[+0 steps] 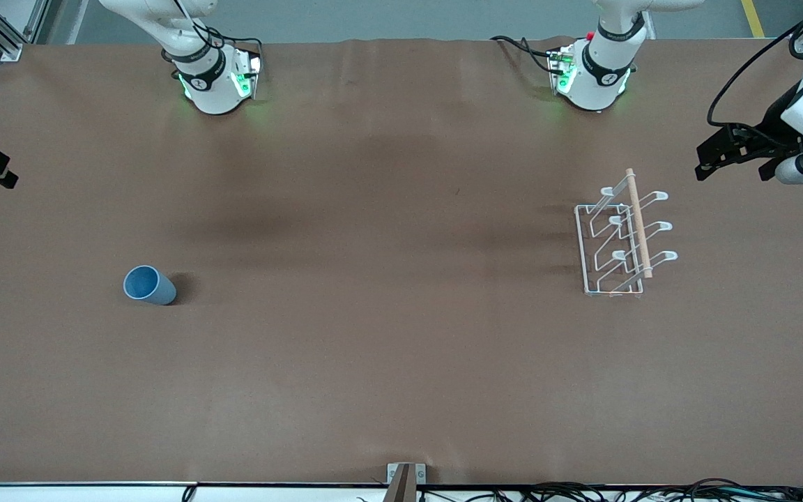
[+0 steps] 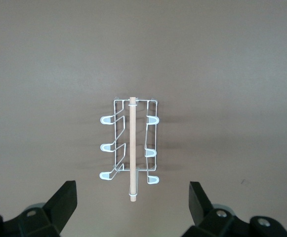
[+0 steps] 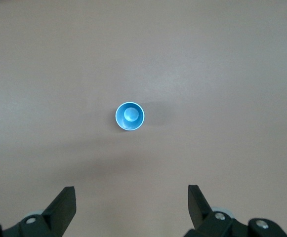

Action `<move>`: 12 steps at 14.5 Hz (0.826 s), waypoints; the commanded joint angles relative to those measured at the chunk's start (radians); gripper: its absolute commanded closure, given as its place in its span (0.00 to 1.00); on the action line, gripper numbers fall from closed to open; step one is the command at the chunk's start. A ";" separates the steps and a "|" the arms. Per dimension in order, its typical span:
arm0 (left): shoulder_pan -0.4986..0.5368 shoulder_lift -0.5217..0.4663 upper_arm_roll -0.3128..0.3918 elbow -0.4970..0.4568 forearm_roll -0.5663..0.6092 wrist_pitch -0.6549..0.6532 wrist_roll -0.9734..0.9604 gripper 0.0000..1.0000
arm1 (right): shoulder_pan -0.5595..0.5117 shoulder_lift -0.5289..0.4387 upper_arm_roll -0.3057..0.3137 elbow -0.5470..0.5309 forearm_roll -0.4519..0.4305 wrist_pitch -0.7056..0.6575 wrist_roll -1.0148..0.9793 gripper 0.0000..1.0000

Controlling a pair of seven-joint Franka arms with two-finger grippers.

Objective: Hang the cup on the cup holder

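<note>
Cup [image 1: 148,286] upright on bench [image 1: 373,348], cup holder [image 1: 621,240] well apart. Left gripper [image 2: 132,207] high over holder, right gripper [image 3: 131,207] over cup; both jaws spread, empty.

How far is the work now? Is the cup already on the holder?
Nothing is done yet. The small light blue plastic cup stands upright on the table, untouched, toward the right arm's end. The white wire cup holder is empty. Both grippers, left and right, are open, holding nothing.
</note>
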State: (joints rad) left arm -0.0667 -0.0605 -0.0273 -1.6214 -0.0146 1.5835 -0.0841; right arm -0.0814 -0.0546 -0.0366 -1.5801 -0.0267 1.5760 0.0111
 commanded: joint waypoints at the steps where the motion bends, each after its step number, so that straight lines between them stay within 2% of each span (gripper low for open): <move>1: -0.005 -0.004 -0.002 0.008 0.021 -0.007 -0.014 0.00 | -0.001 0.007 0.003 0.020 -0.005 -0.016 -0.006 0.00; 12: -0.007 0.007 0.000 0.008 0.022 -0.005 -0.014 0.00 | -0.001 0.009 0.003 0.009 -0.004 -0.037 -0.017 0.00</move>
State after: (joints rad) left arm -0.0667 -0.0590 -0.0273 -1.6214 -0.0146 1.5835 -0.0844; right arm -0.0814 -0.0535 -0.0364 -1.5801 -0.0267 1.5622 0.0091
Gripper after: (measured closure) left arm 0.000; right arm 0.000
